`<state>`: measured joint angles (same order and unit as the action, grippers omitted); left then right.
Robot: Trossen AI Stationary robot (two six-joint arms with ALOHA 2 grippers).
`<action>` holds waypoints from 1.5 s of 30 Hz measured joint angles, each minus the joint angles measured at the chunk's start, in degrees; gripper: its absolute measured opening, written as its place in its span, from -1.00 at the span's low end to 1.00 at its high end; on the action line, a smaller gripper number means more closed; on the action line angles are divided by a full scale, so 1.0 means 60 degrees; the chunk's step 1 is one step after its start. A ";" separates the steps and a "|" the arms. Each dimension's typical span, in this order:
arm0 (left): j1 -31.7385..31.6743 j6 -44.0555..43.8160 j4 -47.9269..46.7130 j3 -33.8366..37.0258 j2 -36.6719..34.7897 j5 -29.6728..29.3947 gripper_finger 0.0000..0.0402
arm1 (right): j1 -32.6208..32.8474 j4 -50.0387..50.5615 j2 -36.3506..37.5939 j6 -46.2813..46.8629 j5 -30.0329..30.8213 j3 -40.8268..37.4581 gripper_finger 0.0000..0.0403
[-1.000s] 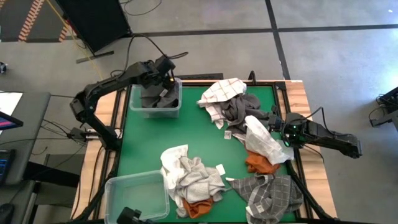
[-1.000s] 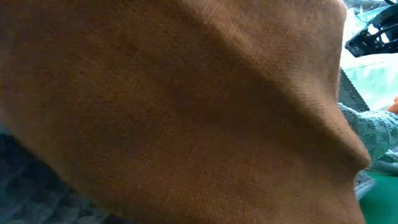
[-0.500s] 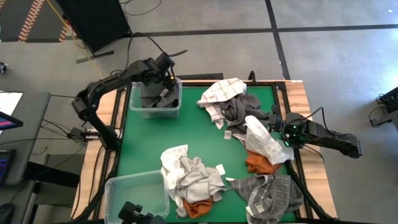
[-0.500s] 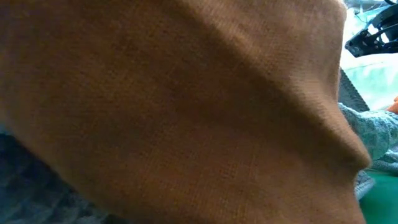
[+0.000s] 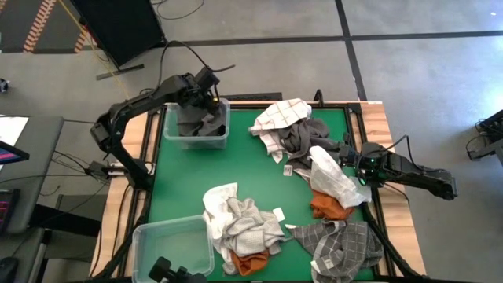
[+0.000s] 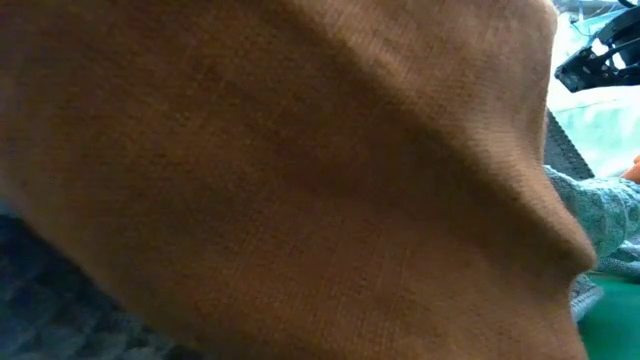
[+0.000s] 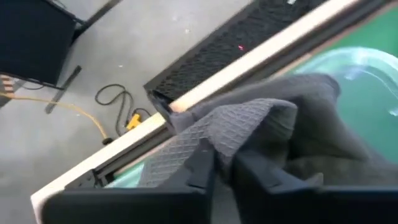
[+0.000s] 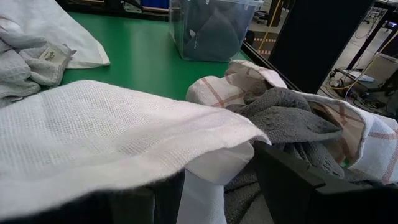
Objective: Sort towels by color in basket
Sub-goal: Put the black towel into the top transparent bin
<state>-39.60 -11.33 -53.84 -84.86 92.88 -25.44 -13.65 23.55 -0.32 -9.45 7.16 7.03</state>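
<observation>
A clear bin (image 5: pixel 169 138) at the table's far left holds dark grey towels (image 5: pixel 201 122). My left gripper (image 5: pixel 207 97) hangs over the bin's far rim, its fingers shut, right at a ridge of a dark grey waffle towel (image 7: pixel 236 124). My right gripper (image 5: pixel 358 169) rests open at the table's right edge beside a white towel (image 5: pixel 334 181). Loose towels lie in heaps: a white checked one (image 5: pixel 283 114) and a dark grey one (image 5: pixel 300 138) at the far middle, rust orange (image 5: pixel 328 206) and grey checked (image 5: pixel 343 248) at the near right, cream ones (image 5: pixel 236 220) at the near middle. My left gripper (image 7: pixel 222 163) has its fingers together, slanting down from the far side at the raised ridge of the dark grey towel (image 7: pixel 205 140); whether they touch it I cannot tell. My right gripper (image 8: pixel 217 186) lies level with the white towel's hem (image 8: pixel 205 140) draped over one finger (image 8: pixel 155 202) and drooping into the gap.
An empty clear bin (image 5: pixel 149 236) stands at the near left corner. Bare green table (image 5: pixel 189 173) lies between the two bins. A rust orange cloth (image 6: pixel 280 180) fills almost the whole low view. Wooden rails (image 5: pixel 377 118) edge the table.
</observation>
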 joint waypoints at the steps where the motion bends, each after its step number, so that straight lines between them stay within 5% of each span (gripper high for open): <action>1: 0.0008 0.0006 -0.0067 0.0000 0.0000 0.0093 -0.93 | 0.0001 0.0000 0.0000 -0.0003 0.0000 0.0001 0.08; 18: 0.0661 -0.0650 -0.2014 0.0000 0.0000 0.1622 -0.99 | 0.0001 -0.0001 0.0000 0.0000 0.0000 0.0001 0.08; 32: 0.0404 -0.0723 0.0079 0.2307 -0.0031 0.2121 -0.99 | 0.0003 0.0000 0.0000 -0.0002 -0.0004 0.0003 0.08; 45: 0.0286 -0.1549 0.0579 0.2369 0.0042 0.2214 -0.50 | 0.0003 0.0000 0.0000 0.0000 0.0000 0.0000 0.08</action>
<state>-37.89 -20.62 -50.36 -70.65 93.13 -12.15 -13.63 23.55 -0.32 -9.45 7.16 7.03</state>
